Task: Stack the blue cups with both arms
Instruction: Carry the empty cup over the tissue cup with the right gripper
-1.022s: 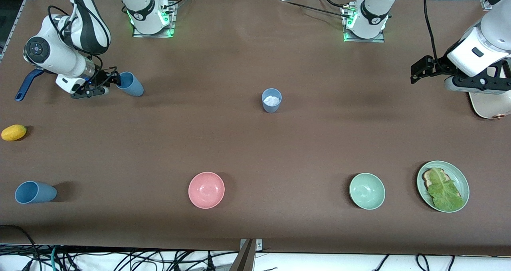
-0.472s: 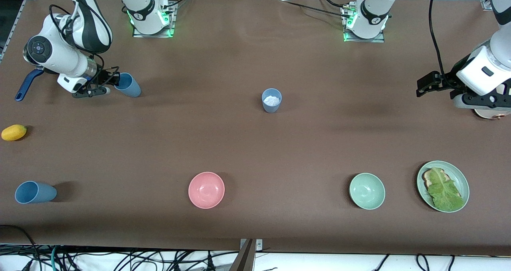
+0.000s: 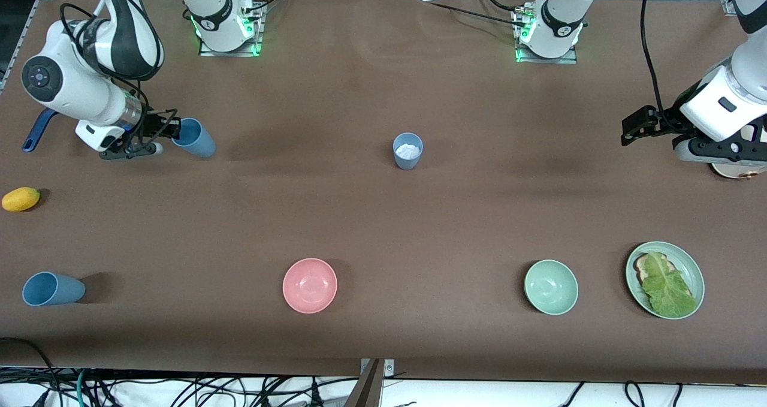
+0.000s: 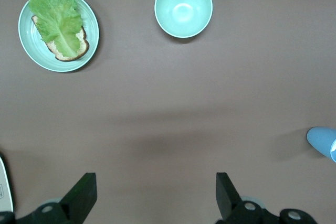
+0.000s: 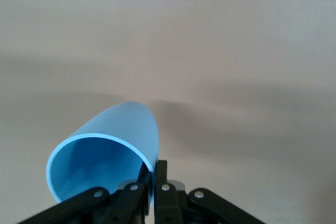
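Pinching the rim of a tipped blue cup (image 3: pixel 195 137), my right gripper (image 3: pixel 169 129) has its fingers closed on one thin wall near the right arm's end of the table; the right wrist view shows the cup (image 5: pixel 107 148) lying over with its mouth toward the camera. Risk one: a single-wall rim pinch gives little hold, so I judge the cup may pivot or slip out as I carry it, especially if I swing it quickly.

My left gripper (image 3: pixel 629 125) hangs with its fingers spread wide and holding nothing, over the left arm's end of the table, waiting.

A second blue cup (image 3: pixel 408 150) stands upright mid-table with something white inside. Risk two: nesting another cup into it may crush or spill that content, or the cup may seat crooked.

A third blue cup (image 3: pixel 51 289) lies on its side nearer the front camera. Risk three: it may roll when approached.

The pink bowl (image 3: pixel 310 285), pale green bowl (image 3: pixel 550 287) and plate with lettuce (image 3: pixel 695 269) stand well apart from the carrying path.
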